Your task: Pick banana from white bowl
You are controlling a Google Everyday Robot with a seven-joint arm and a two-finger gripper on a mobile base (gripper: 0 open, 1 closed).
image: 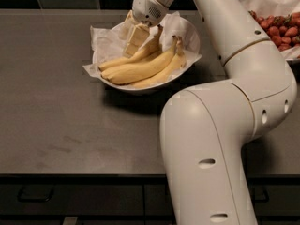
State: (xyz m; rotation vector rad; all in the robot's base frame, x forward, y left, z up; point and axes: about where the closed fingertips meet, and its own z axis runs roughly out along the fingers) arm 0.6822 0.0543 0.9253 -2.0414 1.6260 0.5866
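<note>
**Gripper Down in the Banana Bowl**

A white bowl (140, 89) is seen on a dark gray table (61, 125), toward the back. The bowl is lined with crumpled white paper (105, 36), which sticks out over the rim.

Yellow bananas are laid in the bowl. A bunch of thick bananas (145, 70) is placed at the front, and they are joined at their stems on the right side. One slim banana (146, 49) is laid behind the bunch, touching it. Its left tip is pointed at the left rim, and its other end is raised toward the back of the bowl.

The gripper (135, 43) is lowered into the back of the bowl, right on top of the slim banana. It is tilted down and to the left. The banana is not held.

The big white arm (211, 139) is bent over the table from the right, and much of the picture is filled by it.

A second bowl with red strawberries (281, 27) is seen at the far right, well apart from the banana bowl.
</note>
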